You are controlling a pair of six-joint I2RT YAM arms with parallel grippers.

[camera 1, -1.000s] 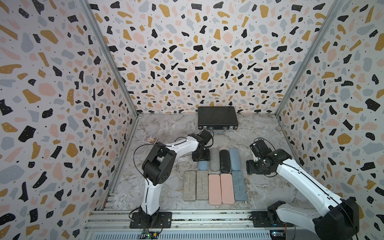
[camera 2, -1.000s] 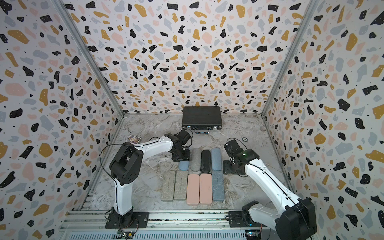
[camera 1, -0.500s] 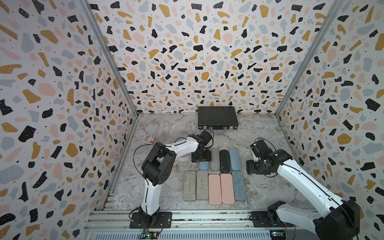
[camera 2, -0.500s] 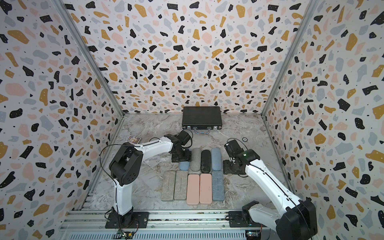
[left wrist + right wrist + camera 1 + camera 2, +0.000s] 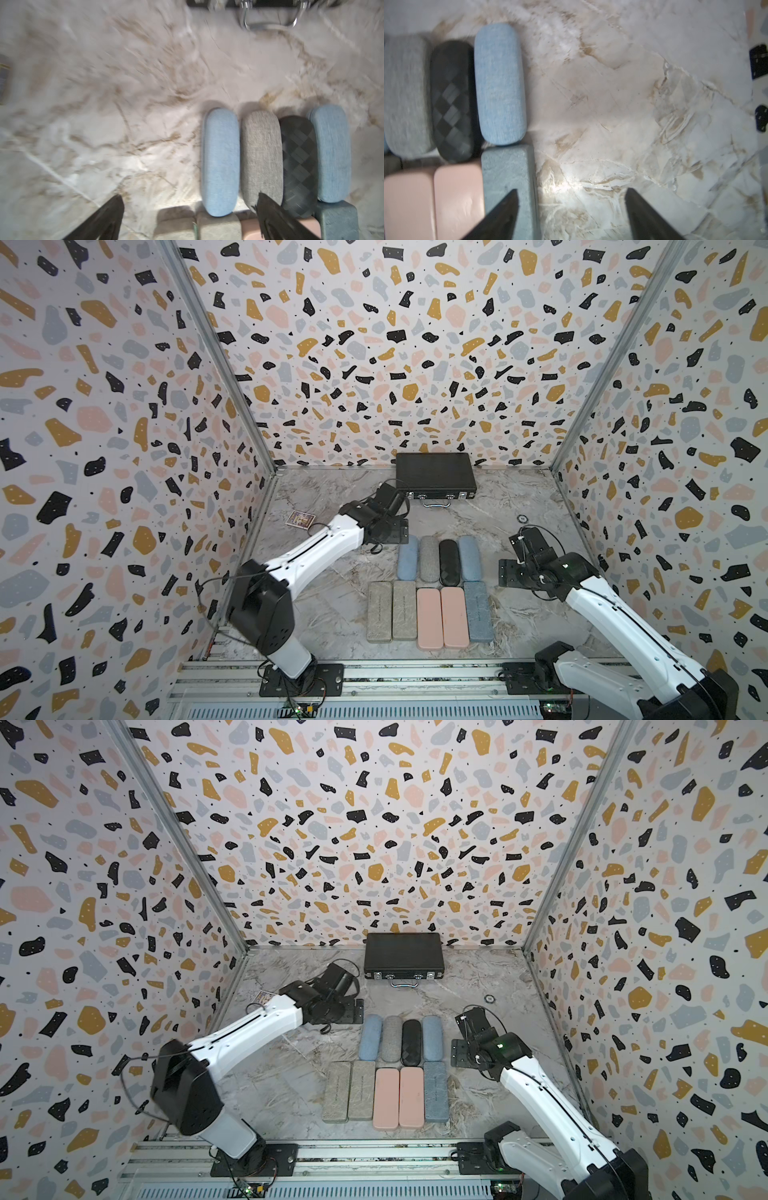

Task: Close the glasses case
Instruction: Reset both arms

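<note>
Nine glasses cases [image 5: 429, 620] lay in two rows on the table [image 5: 498, 497]. Every long axis ran twelve to six. All looked shut, so I could not tell which one the task meant. The left arm [image 5: 324, 543] held its jaws wide and empty at about eleven o'clock of the light blue case [image 5: 407, 558] ending the far row. The right arm [image 5: 602, 605], jaws still opening and empty, stood at three o'clock of the other light blue case [image 5: 468, 558]. The left arm seemed the closer to its case.
</note>
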